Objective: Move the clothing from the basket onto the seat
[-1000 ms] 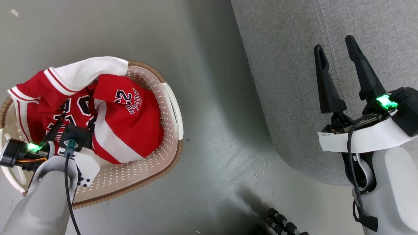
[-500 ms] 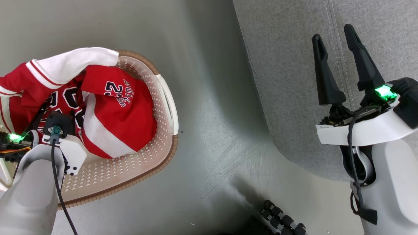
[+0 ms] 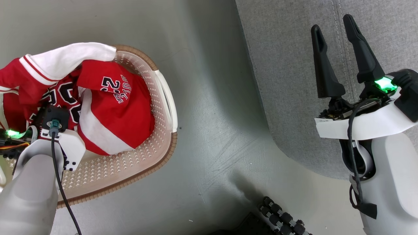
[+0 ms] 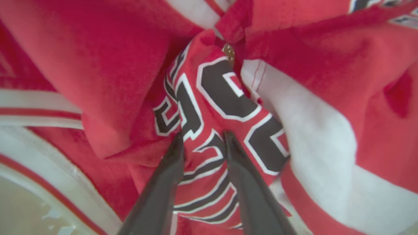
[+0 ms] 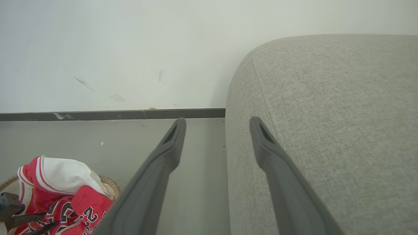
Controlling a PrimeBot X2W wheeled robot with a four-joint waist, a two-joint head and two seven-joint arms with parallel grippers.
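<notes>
Inside the perforated plastic basket [image 3: 156, 143], crumpled red clothing [image 3: 124, 114] lies bunched.

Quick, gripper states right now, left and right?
Left gripper: jaws astride a fold of the red, white-striped clothing; grip cannot be told.
Right gripper: open, empty, by the light grey fabric seat.

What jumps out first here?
The bright red clothing heaped in the cream basket on the floor, head view's left, with the left gripper down in it, fingers either side of a numbered fold. Next, the right gripper, open and empty, poised over the grey seat.
</notes>
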